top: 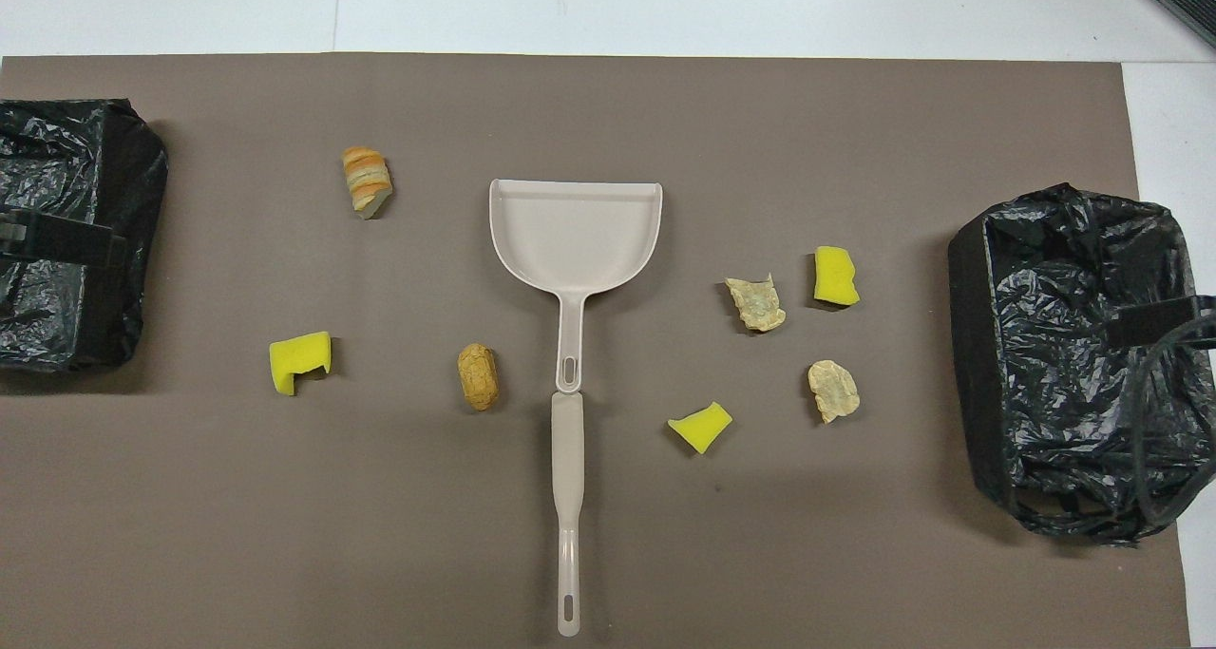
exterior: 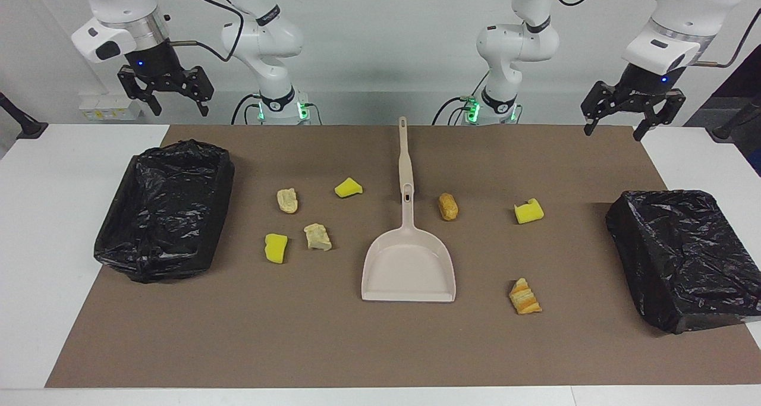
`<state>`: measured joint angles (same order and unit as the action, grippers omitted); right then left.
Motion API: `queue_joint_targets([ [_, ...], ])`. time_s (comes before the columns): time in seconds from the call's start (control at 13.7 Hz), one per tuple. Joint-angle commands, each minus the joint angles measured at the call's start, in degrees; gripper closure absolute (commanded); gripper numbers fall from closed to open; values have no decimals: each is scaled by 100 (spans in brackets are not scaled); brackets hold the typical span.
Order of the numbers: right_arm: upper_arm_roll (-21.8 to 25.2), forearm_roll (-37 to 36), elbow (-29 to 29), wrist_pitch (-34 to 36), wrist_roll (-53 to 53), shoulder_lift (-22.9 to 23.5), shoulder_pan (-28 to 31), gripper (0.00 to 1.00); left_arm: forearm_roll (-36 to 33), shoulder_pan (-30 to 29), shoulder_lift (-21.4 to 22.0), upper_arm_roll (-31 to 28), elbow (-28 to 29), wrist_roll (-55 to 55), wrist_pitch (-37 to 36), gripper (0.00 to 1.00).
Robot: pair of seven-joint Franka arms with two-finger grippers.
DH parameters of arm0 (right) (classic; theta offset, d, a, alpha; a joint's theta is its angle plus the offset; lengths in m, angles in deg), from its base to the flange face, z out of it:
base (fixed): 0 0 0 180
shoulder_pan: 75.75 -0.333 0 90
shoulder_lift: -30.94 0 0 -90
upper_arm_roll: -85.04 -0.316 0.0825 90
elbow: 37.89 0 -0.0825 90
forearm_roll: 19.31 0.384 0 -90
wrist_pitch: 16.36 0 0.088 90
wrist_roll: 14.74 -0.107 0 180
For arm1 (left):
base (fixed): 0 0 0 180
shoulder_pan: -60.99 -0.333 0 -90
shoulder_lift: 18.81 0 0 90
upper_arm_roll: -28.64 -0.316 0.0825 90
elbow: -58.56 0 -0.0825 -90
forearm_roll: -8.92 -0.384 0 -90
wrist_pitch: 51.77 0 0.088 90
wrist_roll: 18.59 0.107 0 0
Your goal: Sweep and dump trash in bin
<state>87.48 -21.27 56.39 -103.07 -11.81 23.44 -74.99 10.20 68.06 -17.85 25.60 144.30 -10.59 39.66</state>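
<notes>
Trash point(exterior: 287, 200) lies in seven loose chunks, yellow, pale beige and tan-orange, scattered on the brown mat point(exterior: 333, 346) to both sides of the beige dustpan point(exterior: 409, 269), with bare mat around each. Black-lined bins point(exterior: 163, 210) sit at the worktop's point(exterior: 53, 245) two ends. Left gripper point(exterior: 633, 117) and right gripper point(exterior: 169, 97) wait raised near the bins, fingers spread; no writing is readable.

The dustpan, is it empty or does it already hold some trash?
Empty. The dustpan shows a bare scoop; all seven trash pieces lie on the mat around it.
</notes>
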Motion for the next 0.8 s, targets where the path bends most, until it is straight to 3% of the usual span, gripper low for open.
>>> queue_joint_targets([
  [0.0, -42, -95, 65, -30, 191, -42, 91, 0, -84, -56, 53, 40, 56, 26, -55, 0],
  [0.73, -59, -77, 135, 14, -10, -60, -6, 0, -75, -56, 62, 40, 66, -9, -64, 0],
])
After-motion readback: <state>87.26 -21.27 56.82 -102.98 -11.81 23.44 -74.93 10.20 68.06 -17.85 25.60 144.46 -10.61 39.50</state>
